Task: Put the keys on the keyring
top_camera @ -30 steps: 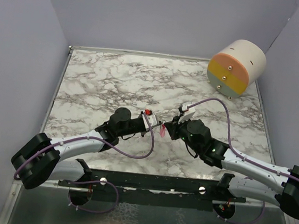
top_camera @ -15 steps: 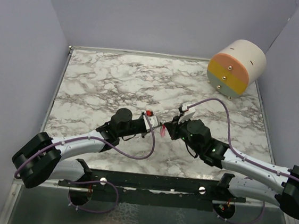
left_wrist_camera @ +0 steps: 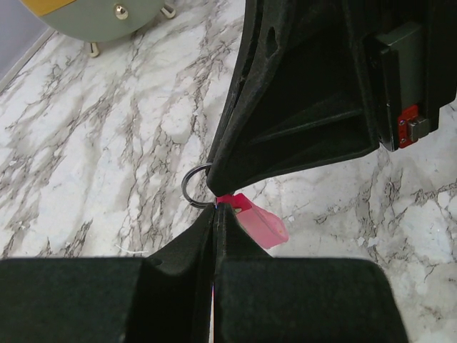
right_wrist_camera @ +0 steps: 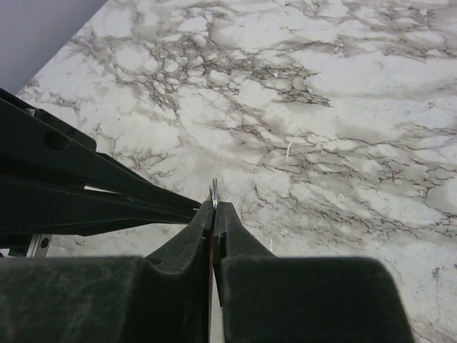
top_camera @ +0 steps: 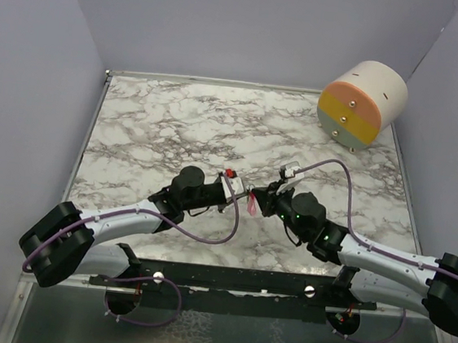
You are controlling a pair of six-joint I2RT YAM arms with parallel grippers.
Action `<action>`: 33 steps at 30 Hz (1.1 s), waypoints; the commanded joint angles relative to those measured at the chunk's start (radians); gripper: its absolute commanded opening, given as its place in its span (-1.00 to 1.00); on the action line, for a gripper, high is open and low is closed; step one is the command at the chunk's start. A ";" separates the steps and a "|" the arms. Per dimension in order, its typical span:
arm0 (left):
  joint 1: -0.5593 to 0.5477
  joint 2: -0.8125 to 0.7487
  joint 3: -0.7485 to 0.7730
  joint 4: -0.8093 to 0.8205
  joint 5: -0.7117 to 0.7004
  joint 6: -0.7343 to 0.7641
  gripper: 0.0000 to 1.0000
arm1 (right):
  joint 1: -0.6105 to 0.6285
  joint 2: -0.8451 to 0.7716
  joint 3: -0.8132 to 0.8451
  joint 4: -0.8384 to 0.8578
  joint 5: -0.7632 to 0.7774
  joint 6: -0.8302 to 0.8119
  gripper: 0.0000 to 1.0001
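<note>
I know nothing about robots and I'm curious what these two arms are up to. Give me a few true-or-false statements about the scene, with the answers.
1. The left gripper and right gripper meet tip to tip over the marble table. True.
2. The right gripper is open. False: its fingers are shut on the thin metal keyring.
3. A pink key sticks out at the left gripper's fingertips. True.
4. The round drum sits between the two arms. False: it lies on its side at the table's far right corner.
</note>
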 commanded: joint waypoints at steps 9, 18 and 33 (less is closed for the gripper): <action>-0.025 0.047 0.083 0.015 -0.049 -0.104 -1.00 | 0.007 -0.026 -0.109 0.382 0.047 -0.009 -0.99; -0.028 0.037 0.106 0.025 -0.074 -0.155 -1.00 | 0.006 0.002 -0.175 0.588 0.068 -0.033 -0.99; -0.028 0.002 0.113 0.024 -0.053 -0.207 -0.59 | 0.005 0.011 -0.256 0.886 0.080 -0.175 -0.98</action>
